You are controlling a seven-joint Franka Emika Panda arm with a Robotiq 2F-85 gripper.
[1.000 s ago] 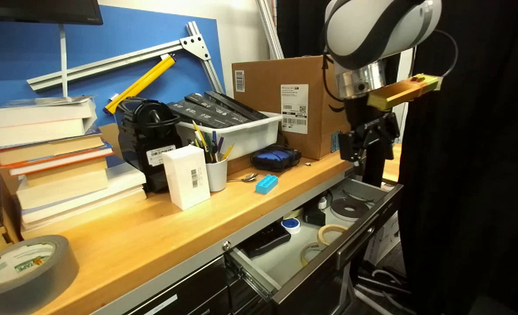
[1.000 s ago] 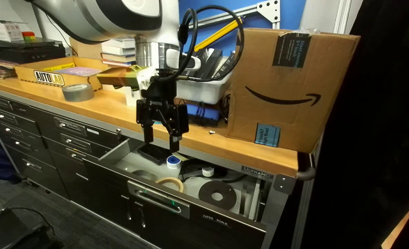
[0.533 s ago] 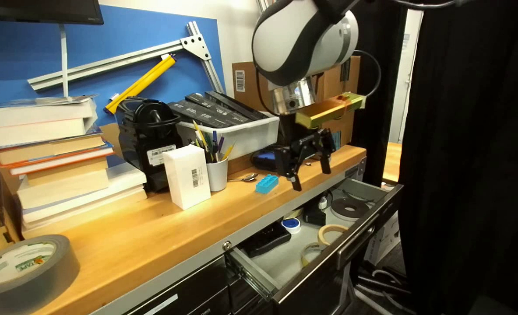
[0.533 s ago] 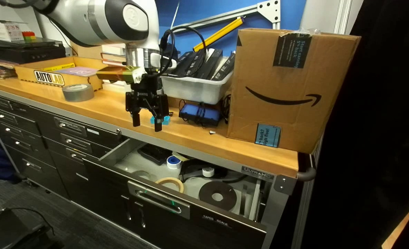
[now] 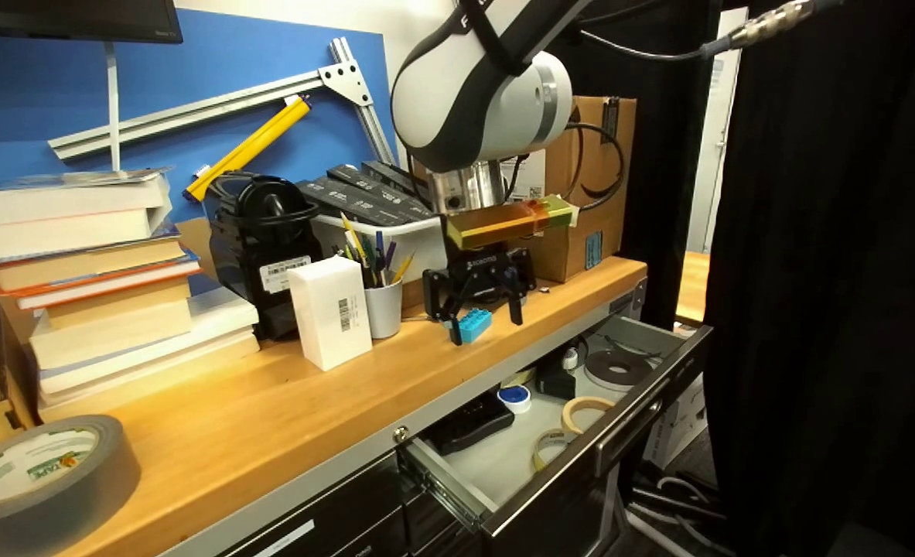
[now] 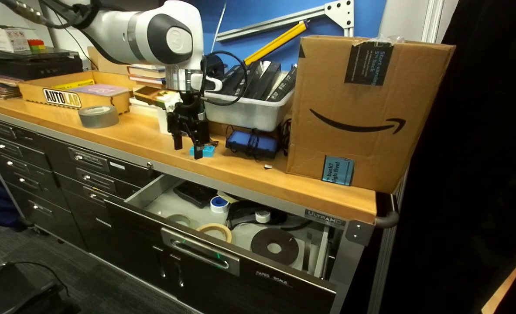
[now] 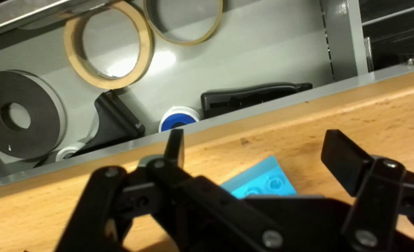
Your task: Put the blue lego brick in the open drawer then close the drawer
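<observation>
"So the wooden bench top [image 5: 287, 418] stretches through both exterior views?"

"It does, and under its edge the open drawer [image 6: 262, 267] stands pulled out: dark front, silvery top edge, grey inside."

"And the cardboard box [image 6: 371, 98]?"

"Upright near the bench top's end, a curved black arrow [image 6: 358, 129] on one face. Just beside it is the white bin [image 6: 249, 115], with black boxes [image 5: 364, 203] lying slanted in it."

"How is the gripper [image 5: 485, 321]?"

"Low over the bench top, pointing down, its fingers [image 7: 345, 162] spread well apart. The wrist view shows the gap between them plainly."

"What stands near it?"

"A white box [image 5: 330, 313], upright, with a pen cup [image 5: 384, 313] just beside it."

"And inside the drawer?"

"A dark tape roll [image 6: 260, 246] lies flat, and a tan tape ring [image 7: 146, 45] lies near it."

"Then the blue lego brick [image 7: 262, 180]?"

"On the bench top, studs up. In the wrist view it shows between the spread fingers, partly hidden behind the gripper. In an exterior view one fingertip [image 5: 455, 331] overlaps its edge; whether the two touch, I cannot tell. The other hangs clear of it."
</observation>
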